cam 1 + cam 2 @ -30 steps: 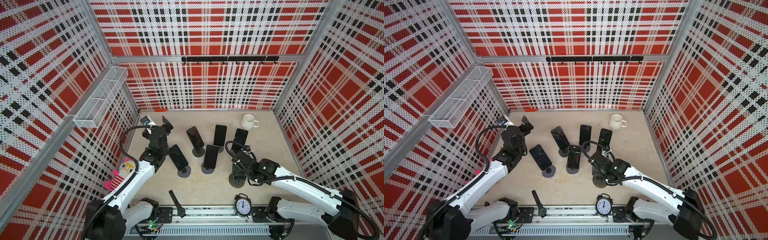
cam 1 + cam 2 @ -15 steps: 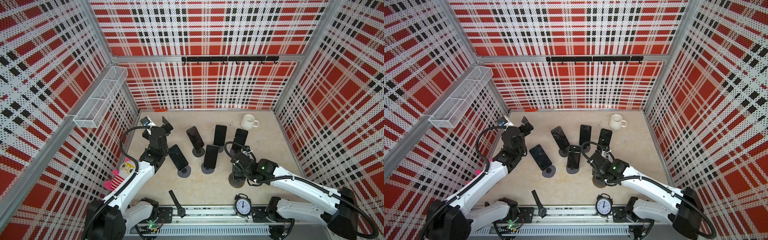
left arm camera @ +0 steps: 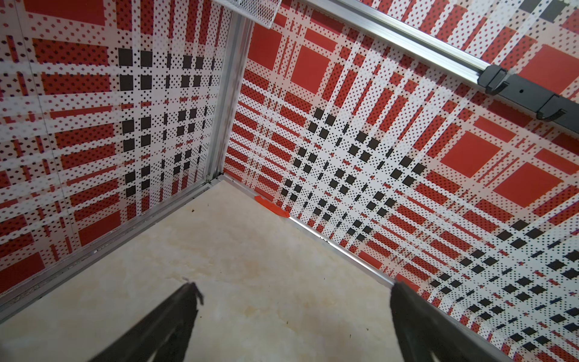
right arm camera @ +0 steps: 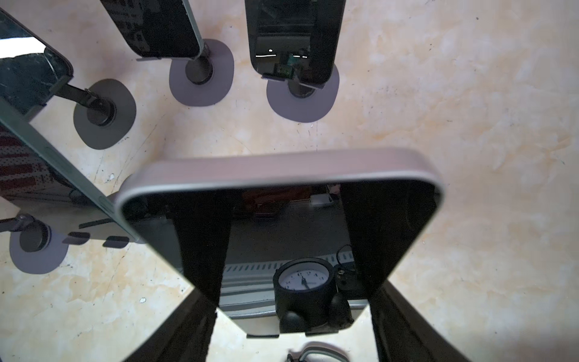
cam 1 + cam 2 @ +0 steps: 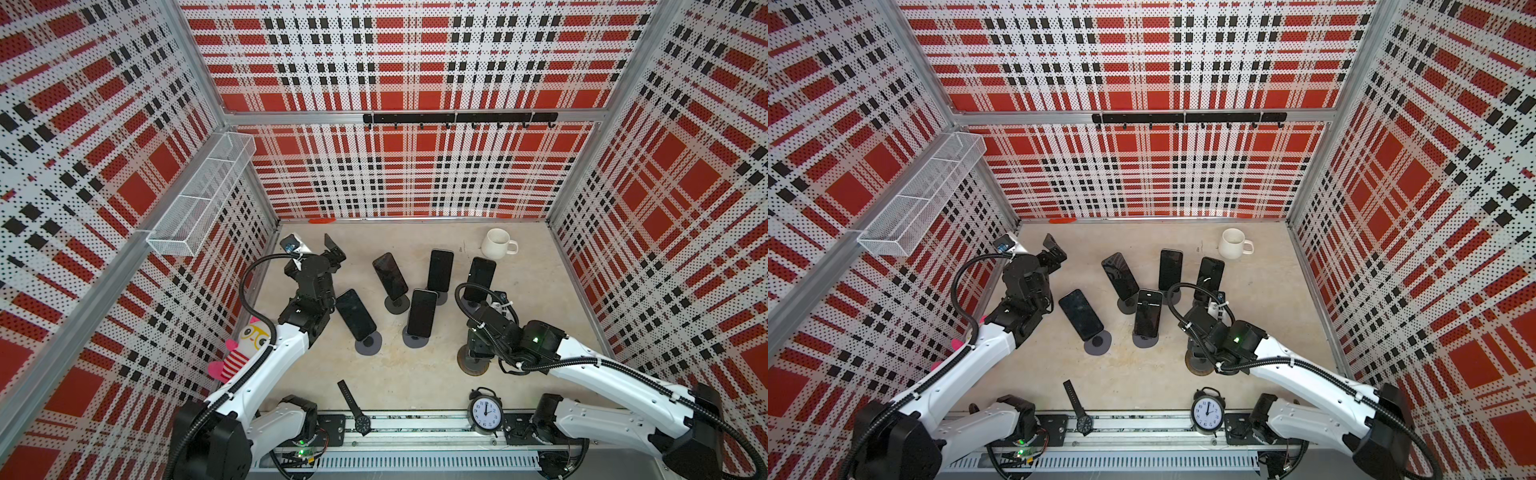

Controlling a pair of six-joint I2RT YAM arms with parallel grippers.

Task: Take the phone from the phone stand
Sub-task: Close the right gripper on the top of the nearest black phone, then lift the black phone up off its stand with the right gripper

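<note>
- The right claw (image 4: 291, 294) is reaching down over the phone (image 4: 279, 175), which is leaning on its phone stand (image 5: 473, 365) at about four o'clock on the worktop (image 5: 415, 382). This is on the near side of a cluster of other phones (image 5: 390, 276) on stands.
- In the right wrist view, the claw's two dark fingers (image 4: 404, 329) are flanking the phone's long edges, one on each side. It is not possible to tell whether they are pressing the edges or only bracketing them.
- Small lips (image 4: 263, 336) of the stand are showing under the phone's lower edge, so the phone appears to be sitting in the stand, not lifted.
- The left claw (image 3: 294, 286) is hanging spread wide and empty at about ten o'clock, facing the far corner, well apart from every phone.
- An alarm clock (image 5: 485, 413) is standing at about six o'clock, with its face mirroring in the phone's screen.
- Judged step in hand: taking hold of the phone, with the lift not yet begun.
- The next move is likely calling for a firm pinch on both edges, then a lift along the phone's lean. That lift needs to clear the lips without tipping the stand or knocking the neighbouring phone (image 5: 422, 313) at about ten o'clock from it.
</note>
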